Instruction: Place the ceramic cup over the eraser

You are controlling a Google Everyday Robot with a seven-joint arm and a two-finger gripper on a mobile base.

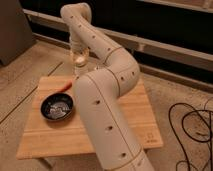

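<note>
Where the wood table (137, 117) stands on speckled floor, cables (192, 127) lie to the right. Black bowl (57, 107) sits near the left edge, contents unclear, carrot (65, 86) just behind. Gripper (80, 62) is over the far edge, clamped on the cup (80, 57). Eraser is hidden by the arm (107, 130).

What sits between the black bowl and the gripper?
Camera view: only the orange piece; the gripper, holding the ceramic cup, hangs above the far table edge.

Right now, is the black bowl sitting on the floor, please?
No, the bowl rests on the table, while the tool holds the cup above the table's far side.
</note>
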